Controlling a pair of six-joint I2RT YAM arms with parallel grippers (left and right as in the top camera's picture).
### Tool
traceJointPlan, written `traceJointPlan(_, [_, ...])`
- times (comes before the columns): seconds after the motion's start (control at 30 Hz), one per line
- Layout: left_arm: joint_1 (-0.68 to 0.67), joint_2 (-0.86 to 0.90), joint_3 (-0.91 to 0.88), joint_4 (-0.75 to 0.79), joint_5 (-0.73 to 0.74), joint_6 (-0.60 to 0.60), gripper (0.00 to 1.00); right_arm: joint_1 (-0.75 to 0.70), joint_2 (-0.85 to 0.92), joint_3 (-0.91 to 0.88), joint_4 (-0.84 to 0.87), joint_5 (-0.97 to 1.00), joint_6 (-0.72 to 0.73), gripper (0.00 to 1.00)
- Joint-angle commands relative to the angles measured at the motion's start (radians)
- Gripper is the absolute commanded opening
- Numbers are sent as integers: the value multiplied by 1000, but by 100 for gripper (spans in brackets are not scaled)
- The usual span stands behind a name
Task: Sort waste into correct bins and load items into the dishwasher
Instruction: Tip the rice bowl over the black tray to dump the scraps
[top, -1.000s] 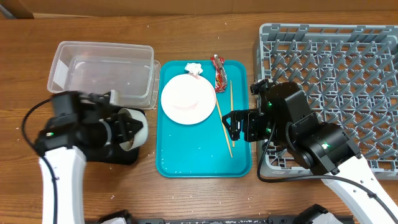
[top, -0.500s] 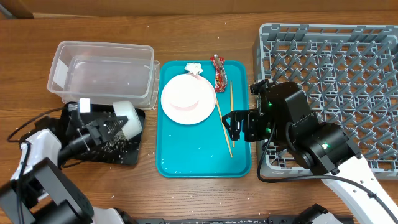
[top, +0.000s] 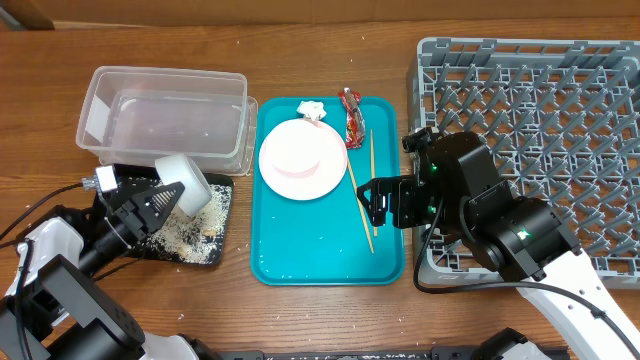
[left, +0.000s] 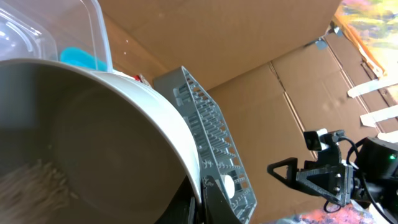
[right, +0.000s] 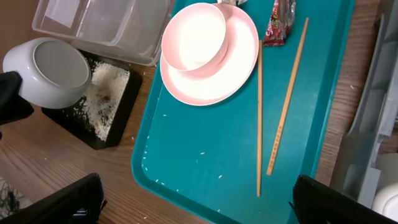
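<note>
Far right of worktop: grey dish rack (top: 530, 130), rigid pegged plastic, nothing to lift. Centre: teal tray (top: 320, 250), flat and slick, a few stray grains on it. Back left: clear tub (top: 165, 115), thin-walled, light, likely to slide if bumped. Just in front of it, touching or nearly so: black tray (top: 195, 245), shallow, with rice scraps (top: 180, 230) and a brown lump spread inside. At the teal tray's far end: pink plate (right: 230, 81) with pink bowl (right: 193, 37) sitting in it; both stiff, smooth, probably breakable, so best pinched at the rim, bowl first. White bowl (top: 182, 183) tipped mouth-down over the black tray, left gripper (top: 165, 200) clamped on its rim; glossy, so prone to slipping if tilted further. Right gripper (right: 199, 199) spread wide, holding nothing, hovering over the teal tray's right edge beside the chopsticks (top: 358, 200). Those: two thin, stiff, light sticks lying apart, hard to pinch flat on the tray; better taken mid-length, one at a time. Red wrapper (top: 352, 115) at the tray's top right: crinkly, weightless, grabbable anywhere. Tissue ball (top: 311, 111) just beside the plate: soft, compressible. Print on the wrapper too small to read; small print also visible on one chopstick.
</note>
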Motion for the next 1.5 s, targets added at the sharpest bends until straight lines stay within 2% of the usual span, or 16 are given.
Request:
traceJointPlan(0.0, [3, 0, -1, -37, 37, 72, 4, 1, -2, 23, 5, 6, 2, 99])
traceJointPlan(0.2, [3, 0, -1, -156, 33, 197, 4, 1, -2, 23, 5, 6, 2, 100])
traceJointPlan(0.3, [4, 0, -1, -169, -13, 266, 4, 1, -2, 23, 5, 6, 2, 100])
traceJointPlan(0.4, [6, 0, -1, -201, -23, 199, 4, 1, -2, 23, -2, 6, 2, 100])
traceJointPlan(0.43, [6, 0, -1, -242, -6, 216, 4, 1, -2, 23, -6, 6, 2, 100])
traceJointPlan(0.53, [10, 0, 0, -287, 2, 405, 4, 1, -2, 23, -15, 6, 2, 100])
traceJointPlan(0.57, [16, 1, 0, -266, -2, 390, 4, 1, -2, 23, -16, 6, 2, 100])
traceJointPlan(0.63, [25, 1, 0, -269, 26, 288, 4, 1, -2, 23, -16, 6, 2, 100])
traceJointPlan(0.7, [19, -2, 6, -299, 27, 304, 4, 1, -2, 23, -17, 6, 2, 100])
traceJointPlan(0.8, [-3, -5, 43, -384, -17, 376, 4, 1, -3, 23, -11, 6, 2, 100])
traceJointPlan(0.9, [-30, -21, 101, -533, -58, 533, 4, 1, -6, 23, 5, 6, 2, 100])
traceJointPlan(1.13, [-130, -94, 193, -532, -85, 426, 4, -18, -55, 32, 37, 22, 3, 100])
traceJointPlan(1.33, [-334, -119, 280, -517, -128, 342, 4, -94, -111, 35, 38, 32, 10, 100])
traceJointPlan(1.4, [-417, -119, 305, -452, -165, 239, 4, -108, -115, 35, 35, 32, 10, 100])
traceJointPlan(1.47, [-502, -119, 322, -336, -237, 53, 4, -113, -115, 35, 31, 32, 10, 100])
